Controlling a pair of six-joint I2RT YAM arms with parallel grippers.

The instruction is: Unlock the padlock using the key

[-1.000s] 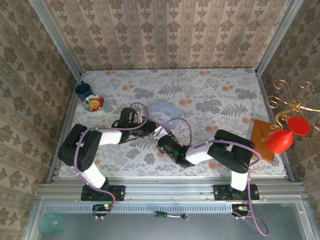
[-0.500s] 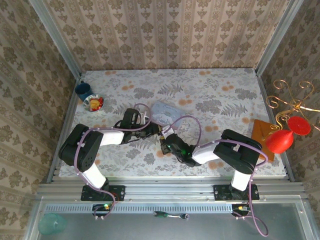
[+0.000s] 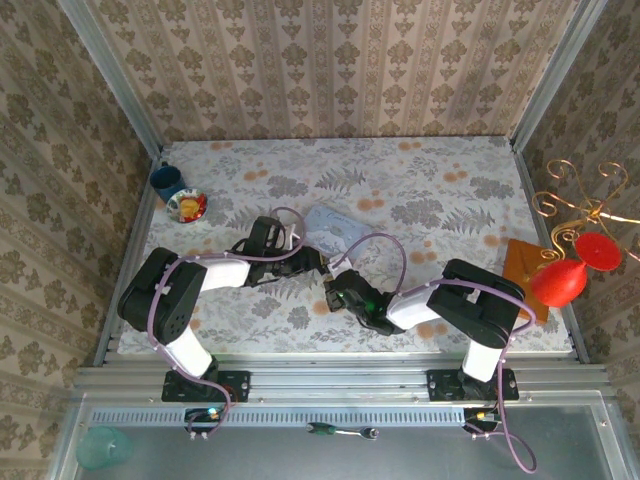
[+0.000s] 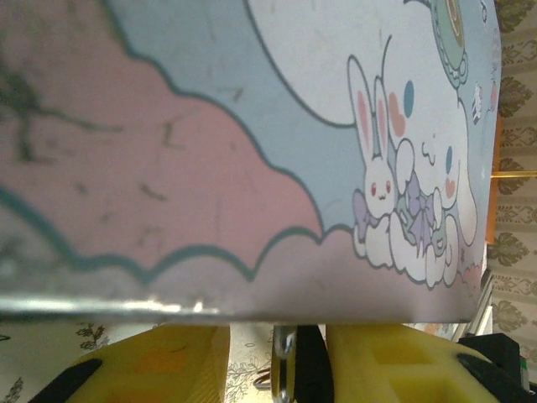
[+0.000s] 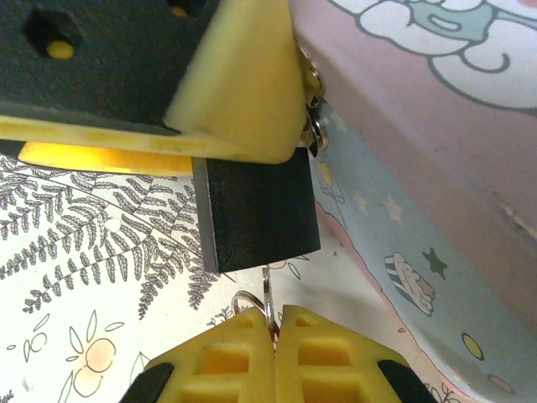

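Note:
The small black padlock (image 5: 260, 210) hangs beside the pastel cartoon-printed box (image 5: 419, 168). Its silvery shackle (image 5: 312, 109) is up against the box. My right gripper (image 5: 275, 323) is shut on the key (image 5: 267, 294), whose blade enters the padlock's underside; the key ring (image 5: 239, 302) curls beside it. In the left wrist view the padlock (image 4: 312, 361) rests against my right yellow finger (image 4: 403, 361). A gap separates it from the other finger (image 4: 151, 361), so my left gripper (image 4: 277, 361) is open. From above, the left gripper (image 3: 315, 263) and right gripper (image 3: 333, 287) meet just before the box (image 3: 328, 220).
A blue cup (image 3: 166, 180) and a small plate of food (image 3: 187, 206) sit at the far left of the table. An orange board (image 3: 525, 275), red balloon-like shapes (image 3: 565, 275) and a gold wire stand (image 3: 585, 205) are at the right edge.
My left gripper's jaws have spread apart, leaving a gap beside the padlock. Both grippers shifted slightly. The right gripper stays shut on the key.

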